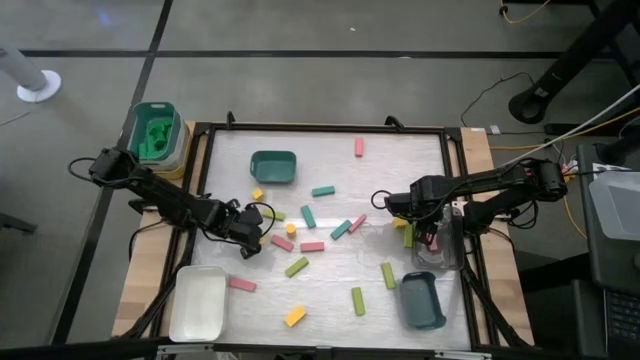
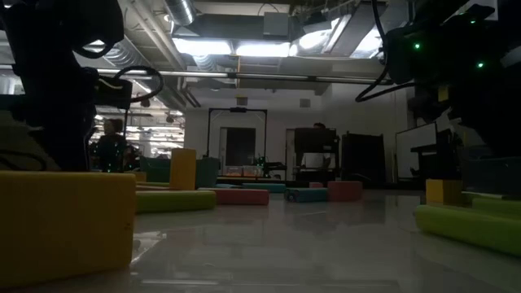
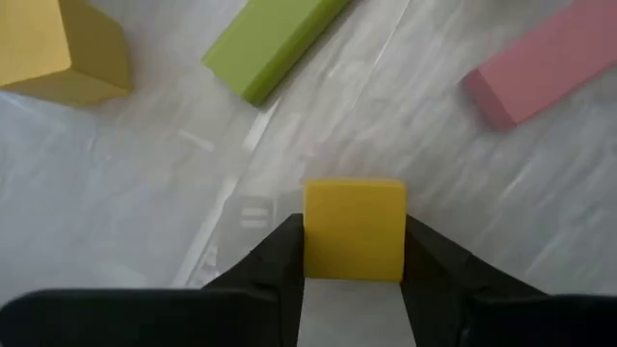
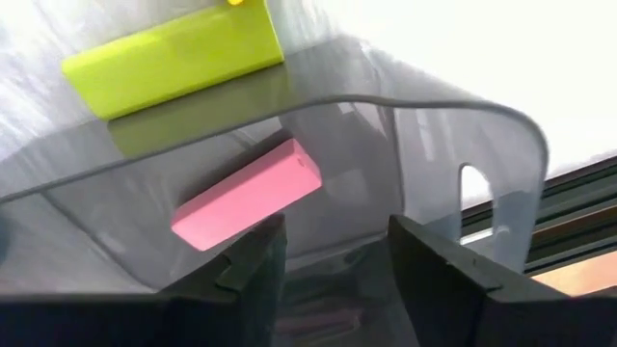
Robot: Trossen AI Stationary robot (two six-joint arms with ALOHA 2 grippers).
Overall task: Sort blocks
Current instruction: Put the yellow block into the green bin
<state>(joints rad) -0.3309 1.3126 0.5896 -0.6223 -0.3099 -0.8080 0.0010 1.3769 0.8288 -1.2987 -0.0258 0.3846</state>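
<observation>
Pink, teal, lime and yellow blocks lie scattered flat on the white table. My left gripper is left of centre and shut on a yellow block. Past it lie a yellow cube, a lime bar and a pink bar. My right gripper is open above a clear tray at the table's right edge. Its fingers stand over a pink block that lies flat in the tray. A lime bar lies just outside the tray wall. My left gripper pinches the yellow block by two opposite side faces, one finger on each. The block's upper face shows between the fingers. Whether it is lifted clear or rests on the table, I cannot tell.
A teal tray sits at the far left, a white tray at the near left corner and a dark teal tray at the near right. A green tub stands off the far left corner. A black frame rims the table.
</observation>
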